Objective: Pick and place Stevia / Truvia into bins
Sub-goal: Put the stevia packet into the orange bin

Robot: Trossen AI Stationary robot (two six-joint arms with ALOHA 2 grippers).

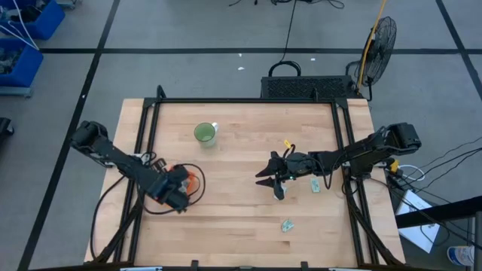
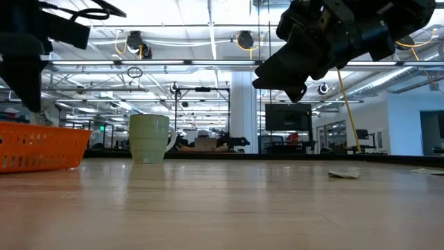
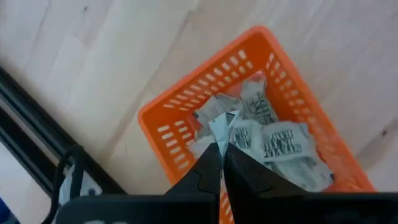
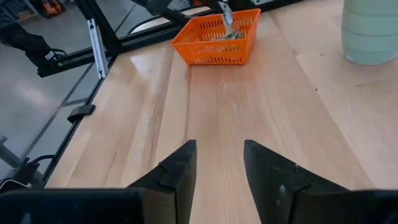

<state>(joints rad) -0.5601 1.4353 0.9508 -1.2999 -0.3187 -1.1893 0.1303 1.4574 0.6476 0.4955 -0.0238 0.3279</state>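
Note:
The orange bin (image 3: 186, 118) stands on the table's left part (image 1: 193, 179) and holds several white packets with dark print (image 3: 283, 146). My left gripper (image 3: 221, 163) is above the bin and shut on one packet. My right gripper (image 4: 219, 165) hovers open above the wood near the table's middle (image 1: 273, 181), touching nothing. It faces the far-off bin (image 4: 217, 37). Three more packets lie flat on the table, one (image 1: 315, 185) partly hidden under the right gripper, one beside the right arm and one (image 1: 287, 224) nearer the near edge. In the low view the bin (image 2: 41, 146) is at the left. My left gripper pinches one packet by its upper end (image 3: 219, 129) between the two fingertips, coming from above and pointing down. The packet hangs below the fingers over the bin's inside (image 4: 226, 15). Whether its lower end touches the packets beneath, I cannot tell.
A round green cup (image 1: 205, 133) stands toward the far edge, left of centre, also seen as the cup (image 2: 149, 139) in the low view. Black frame rails (image 1: 147, 128) run along the table's left and right sides. Bare wood lies between the two grippers.

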